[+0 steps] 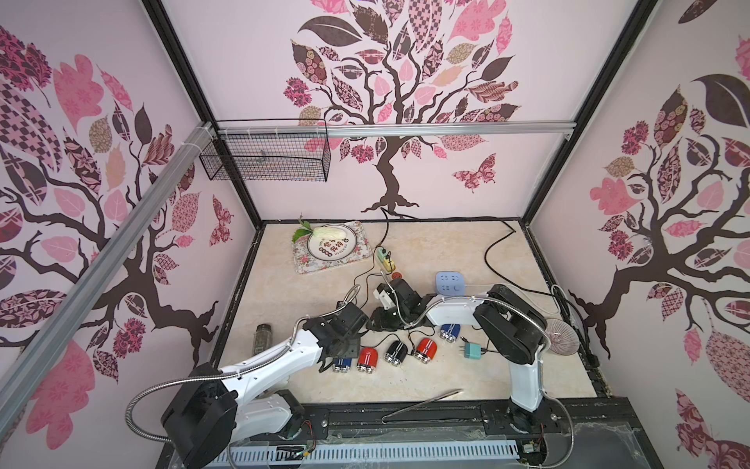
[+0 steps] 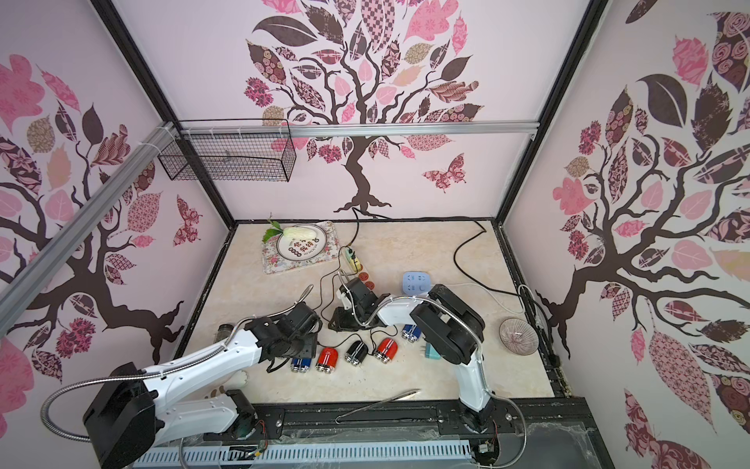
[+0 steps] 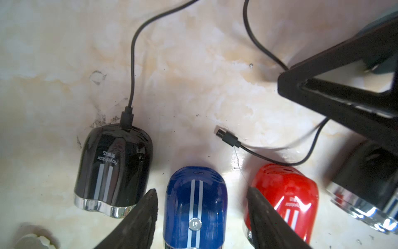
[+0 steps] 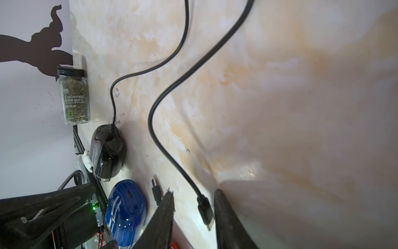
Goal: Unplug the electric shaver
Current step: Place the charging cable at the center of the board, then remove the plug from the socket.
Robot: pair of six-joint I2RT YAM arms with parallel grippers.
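While the left fingers (image 3: 142, 222) stood wide on either side of the blue shaver (image 3: 195, 200), clear of both its flanks, that shaver lay flat on the desk (image 3: 193, 75) with its charging port bare. It sat in a row with others. A black shaver (image 3: 114, 163) lay beside it with a cable (image 3: 132, 64) plugged into its end, and a red shaver (image 3: 284, 194) lay on its other side. A loose plug (image 3: 225, 137) rested on the desk just beyond the blue and red ones, touching neither. In both top views the blue shaver showed near the front of the desk, half hidden beneath the left arm's wrist. The right fingers (image 4: 226, 217) were parted a little, with a second plug (image 4: 205, 212) lying between them. A gap showed on one side of it, and whether it touched the other finger could not be told. A jar of chopped parsley (image 4: 74, 97) sat by the side wall, past the black shaver.
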